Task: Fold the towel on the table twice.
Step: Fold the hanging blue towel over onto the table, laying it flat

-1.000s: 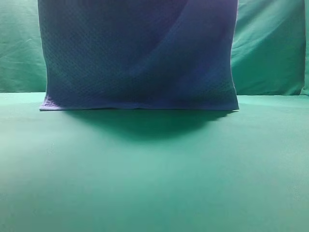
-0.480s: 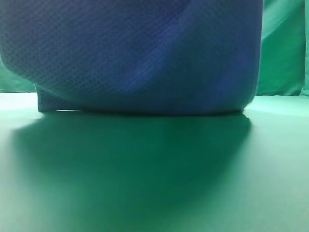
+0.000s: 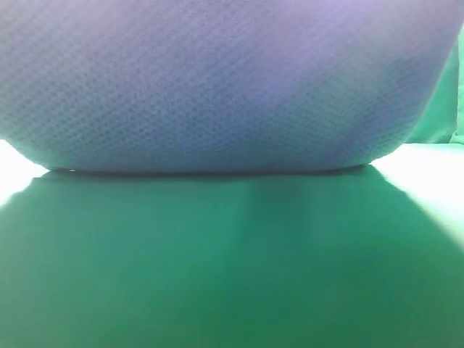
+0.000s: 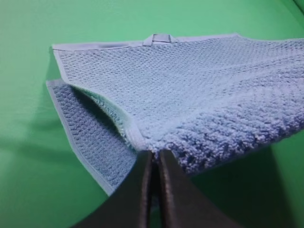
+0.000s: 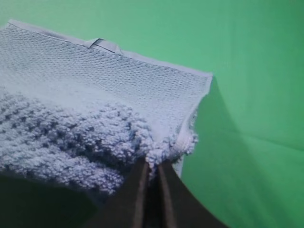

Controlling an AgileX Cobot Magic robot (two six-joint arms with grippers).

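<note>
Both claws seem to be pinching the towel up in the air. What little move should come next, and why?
Probably carry the held edge on forward and lower it. The left gripper and right gripper are each shut on a corner of the towel, which hangs lifted while its far edge lies on the table.

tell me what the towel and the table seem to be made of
The towel: soft woven cloth, probably cotton, with a bumpy waffle weave, fuzzy loops near the camera and a flat paler hem. The table: smooth, matte green surface with no visible grain; its material can't be told.

The towel (image 4: 199,90) is thick, nubbly waffle-weave cloth with a flat hem; the table (image 5: 256,57) is smooth and matt.
</note>
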